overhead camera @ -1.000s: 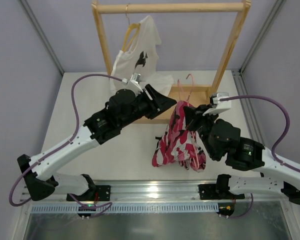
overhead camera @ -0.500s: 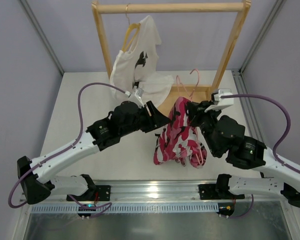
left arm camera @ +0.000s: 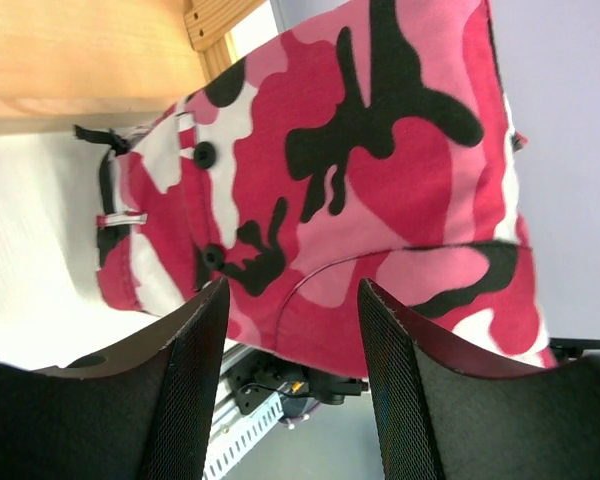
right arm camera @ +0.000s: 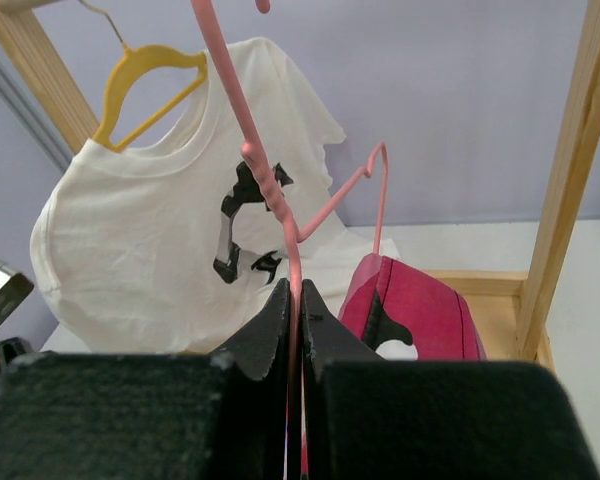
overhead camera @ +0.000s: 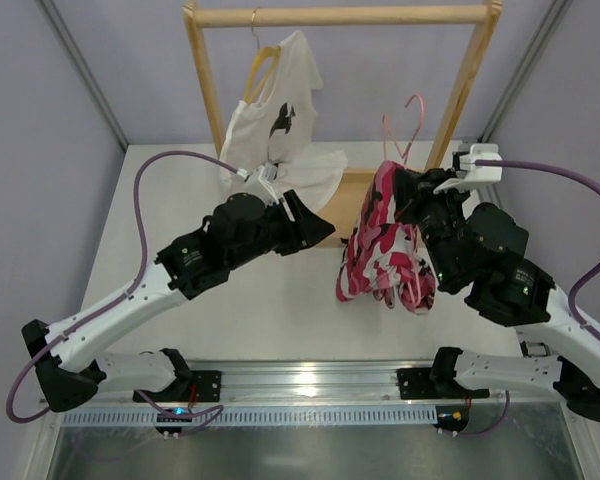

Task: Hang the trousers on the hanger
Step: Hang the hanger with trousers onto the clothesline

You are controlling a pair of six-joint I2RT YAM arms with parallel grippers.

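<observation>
White table (overhead camera: 280,300) underneath: the trousers (overhead camera: 385,240) dangle lengthwise at the right, hiding the bottom of the hanger (right arm camera: 265,190), hook upward. Right claw (right arm camera: 298,300) pinches its neck tight; left claw (left arm camera: 292,295) gapes, empty.

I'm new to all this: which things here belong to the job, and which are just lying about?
In the job: trousers, pink wire hanger, right hand gripping it, left hand.
Just about: white T-shirt, yellow hanger, wooden rack.
</observation>
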